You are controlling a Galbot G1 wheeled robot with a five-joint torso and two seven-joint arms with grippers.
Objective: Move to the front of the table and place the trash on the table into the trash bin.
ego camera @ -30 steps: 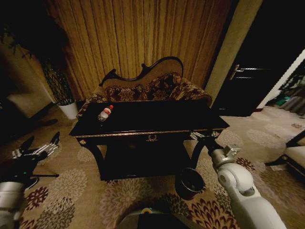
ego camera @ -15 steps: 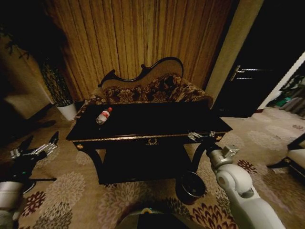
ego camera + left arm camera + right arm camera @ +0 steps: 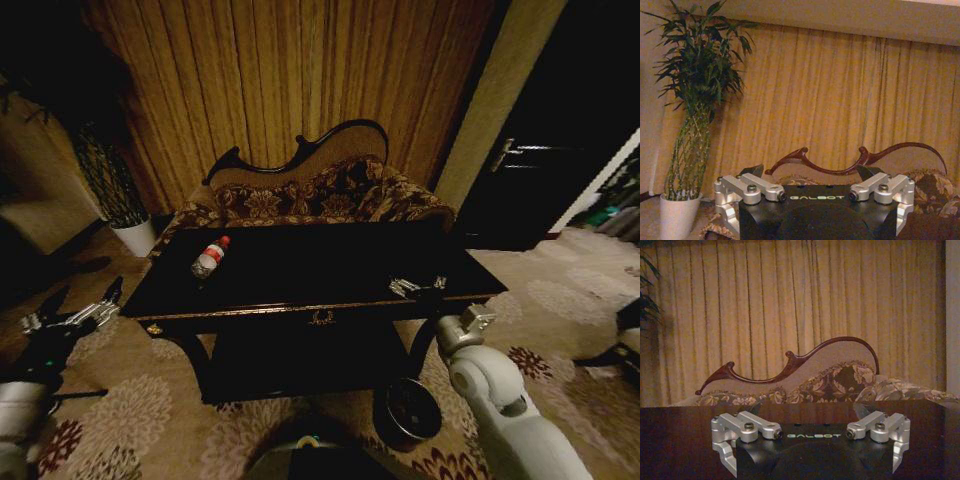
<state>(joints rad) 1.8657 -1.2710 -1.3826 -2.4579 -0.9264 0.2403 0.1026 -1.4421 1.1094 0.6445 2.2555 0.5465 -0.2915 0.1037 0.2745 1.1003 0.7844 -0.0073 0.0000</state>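
Black glossy table (image 3: 330, 270) close ahead; my right gripper (image 3: 418, 288), spread wide and empty, risks clipping its front edge. Left gripper (image 3: 75, 310) wide too.

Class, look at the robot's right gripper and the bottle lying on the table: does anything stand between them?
Nothing visible does. The right gripper sits at the table's front right edge; the bottle lies far left, bare glossy tabletop between.

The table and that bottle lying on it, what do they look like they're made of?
The table looks like dark wood with a glossy black lacquer, judging by its mirror-like sheen and gold trim along the front edge; it could be a veneer. The bottle seems clear plastic: see-through body, red cap, printed label.
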